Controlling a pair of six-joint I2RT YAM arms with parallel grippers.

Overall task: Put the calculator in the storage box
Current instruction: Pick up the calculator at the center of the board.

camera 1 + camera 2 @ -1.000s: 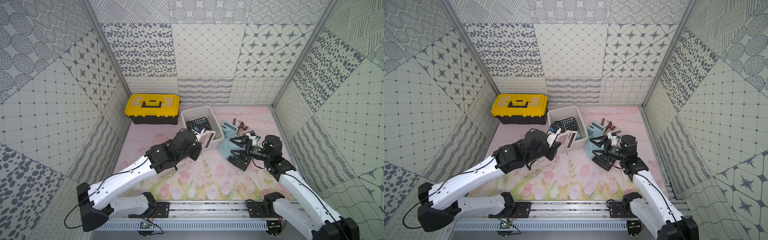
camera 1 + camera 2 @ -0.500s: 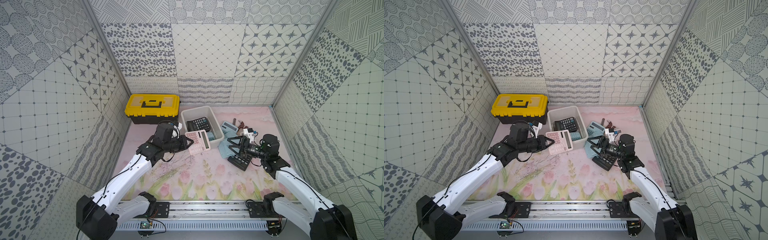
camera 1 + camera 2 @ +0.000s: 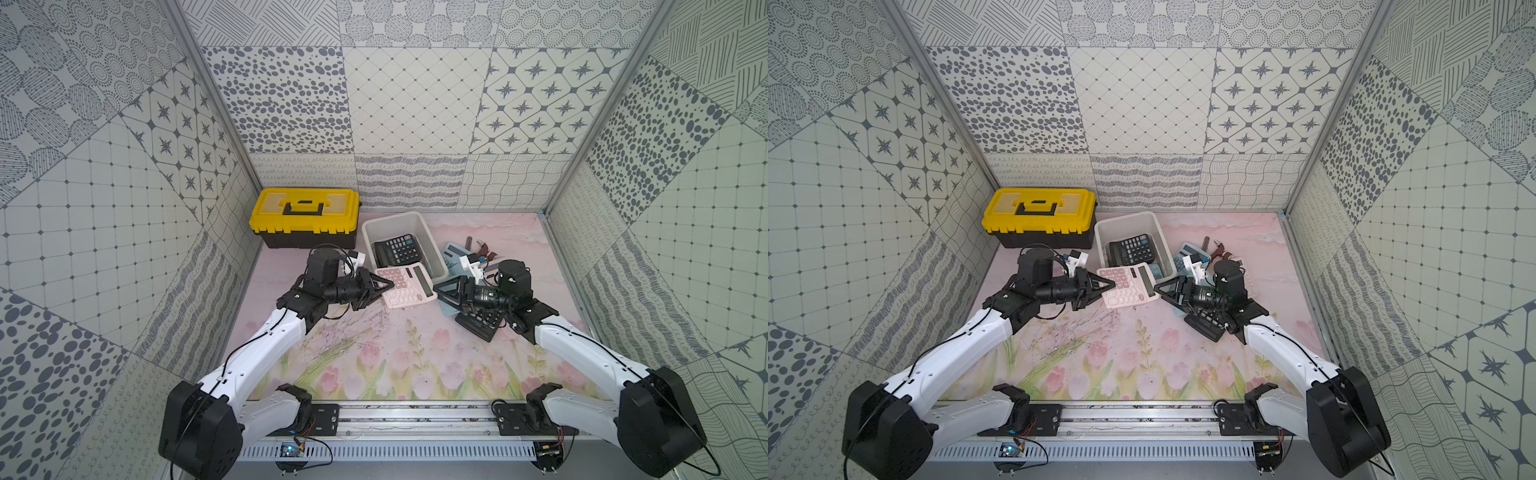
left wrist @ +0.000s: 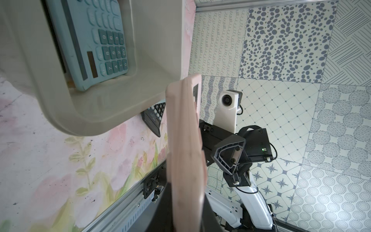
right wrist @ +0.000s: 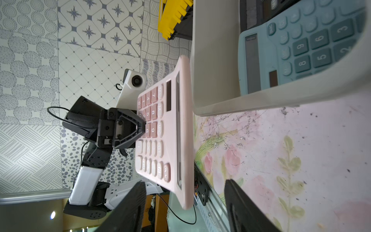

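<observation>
The left gripper (image 3: 388, 286) has the pink calculator (image 3: 406, 286) pinched at its keypad end, its black triangular fingers pressed together on the slab. In the right wrist view one fingertip (image 5: 136, 128) sits right on the rosy, rubbery-looking keys. The calculator is a flat plastic rectangle with rounded corners, held face up off the floral mat (image 3: 395, 357), its dark display strip toward the right arm.

It's outside the storage box (image 3: 392, 216), just at the near rim; whether it touches that rim I cannot tell. Now the right gripper (image 5: 184, 181): fingers spread, one on each side of the calculator's display edge, a gap on both sides, nothing gripped. In both top views the two grippers face each other across the pink slab.

The box is a smooth off-white plastic tub with rounded corners, a rolled lip and an open top. Inside lies a black calculator (image 3: 397, 249) with pale keys. The left wrist view adds a teal calculator (image 4: 94, 40) with darker teal keys against the box's near wall. Beside the box, on the robot's left, stands the toolbox (image 3: 305, 216), with a glossy yellow lid and a black base. Under the right arm a second black calculator (image 3: 480, 328) lies flat on the mat, whose tulip print is scuffed with dark specks.
</observation>
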